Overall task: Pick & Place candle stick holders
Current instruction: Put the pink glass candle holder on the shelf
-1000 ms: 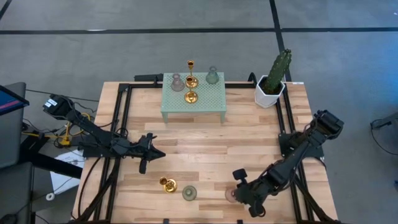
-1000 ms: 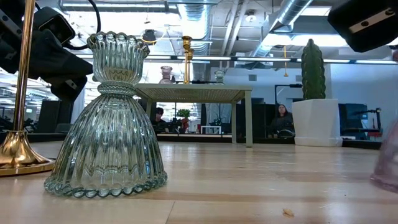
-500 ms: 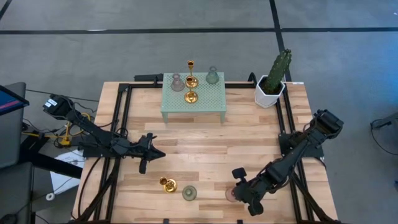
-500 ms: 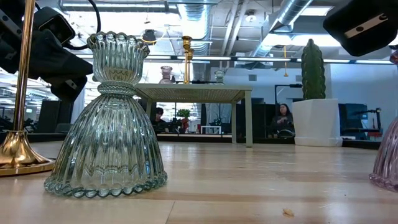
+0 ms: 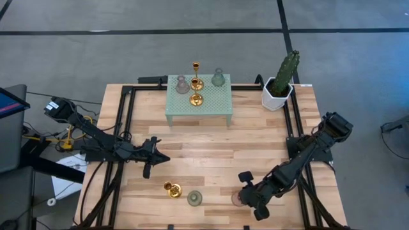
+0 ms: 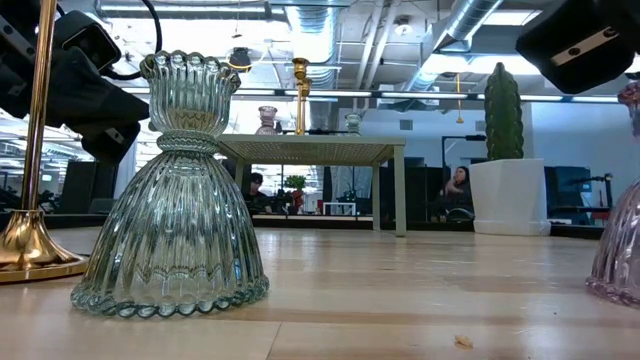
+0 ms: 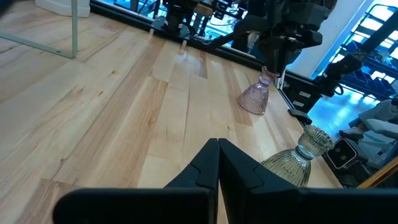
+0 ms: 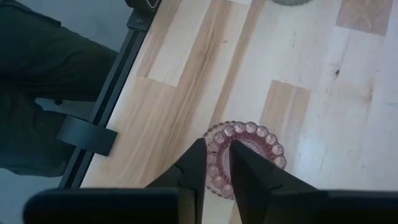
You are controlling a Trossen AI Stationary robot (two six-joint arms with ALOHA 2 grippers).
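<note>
Near the table's front edge stand three candle stick holders: a gold one point(image 5: 172, 189), a sage green bell-shaped one point(image 5: 194, 199) and a pink bell-shaped one point(image 5: 236, 200). My right gripper point(image 5: 243, 191) is over the pink one, pointing steeply down and shut on it. Farther left, my left gripper point(image 5: 158, 158) is shut, holds nothing and points level over the wood. Several more holders stand on the mint green perforated stand point(image 5: 214, 105) at the far edge. My right gripper pinches the pink holder's narrow upper part point(image 8: 219, 163) between its two fingers. The fingers come from above, slanting down from the table's right. The holder stands upright with its beaded base rim point(image 8: 264, 144) on the wood.
A cactus in a white pot point(image 5: 280, 83) stands at the far right corner. Black frame rails point(image 5: 124, 121) run along both sides of the table. Bare wood lies between the stand and the holders in front. People show in the room beyond the table point(image 6: 455, 190).
The pink holder has shifted a little toward the table's left with my right gripper on it, its base staying on the wood.
</note>
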